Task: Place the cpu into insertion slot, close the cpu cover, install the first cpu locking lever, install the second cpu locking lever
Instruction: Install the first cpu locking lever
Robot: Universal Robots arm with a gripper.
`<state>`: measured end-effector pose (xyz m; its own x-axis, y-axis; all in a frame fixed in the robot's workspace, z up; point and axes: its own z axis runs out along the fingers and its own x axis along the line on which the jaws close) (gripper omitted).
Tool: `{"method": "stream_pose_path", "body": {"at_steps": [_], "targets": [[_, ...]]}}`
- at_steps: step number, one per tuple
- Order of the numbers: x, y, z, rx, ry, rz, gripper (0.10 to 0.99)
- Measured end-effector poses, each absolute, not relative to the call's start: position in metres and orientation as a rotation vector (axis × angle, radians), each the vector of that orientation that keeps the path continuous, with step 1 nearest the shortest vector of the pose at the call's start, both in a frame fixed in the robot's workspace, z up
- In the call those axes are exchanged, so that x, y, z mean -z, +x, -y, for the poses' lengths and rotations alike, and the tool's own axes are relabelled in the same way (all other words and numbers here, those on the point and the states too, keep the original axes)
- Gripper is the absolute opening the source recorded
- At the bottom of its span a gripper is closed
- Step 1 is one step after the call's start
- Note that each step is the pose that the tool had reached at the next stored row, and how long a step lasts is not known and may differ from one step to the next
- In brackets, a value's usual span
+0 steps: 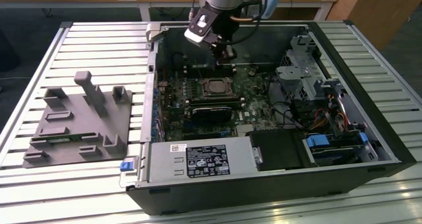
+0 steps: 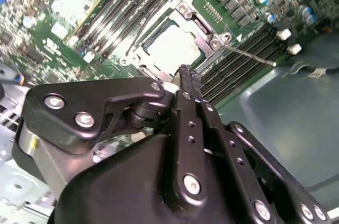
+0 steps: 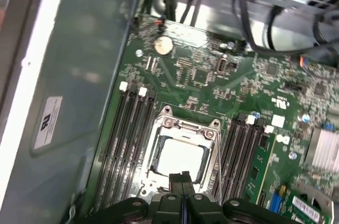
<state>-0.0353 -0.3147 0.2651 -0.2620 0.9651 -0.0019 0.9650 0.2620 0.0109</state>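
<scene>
While the gripper (image 1: 224, 55) hangs inside the open computer case (image 1: 372, 135), low over the green motherboard (image 1: 254, 112), its two black fingers (image 3: 177, 182) are pressed flat together with nothing between them. Their tips sit at the edge of the insertion slot (image 3: 155, 156) in both wrist views, though whether they touch the board I cannot tell. The cpu (image 2: 172, 49) lies flat in the socket, its pale metal top showing through the window of the cpu cover (image 2: 203, 27), which lies down around it. A thin metal lever (image 2: 249, 54) juts from one corner of the socket out over the long black memory slots (image 2: 238, 70). A grey moulded fixture (image 1: 79, 120) rests on the slatted table (image 1: 39, 194) at the exterior view's left of the case — well apart from the arm
</scene>
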Motion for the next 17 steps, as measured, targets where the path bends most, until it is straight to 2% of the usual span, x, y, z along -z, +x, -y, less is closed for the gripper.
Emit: {"method": "stream_pose_path", "body": {"at_steps": [17], "targets": [[-0.2641,-0.0353,0.3147,-0.014,1.499,-2.753,0.106]]}}
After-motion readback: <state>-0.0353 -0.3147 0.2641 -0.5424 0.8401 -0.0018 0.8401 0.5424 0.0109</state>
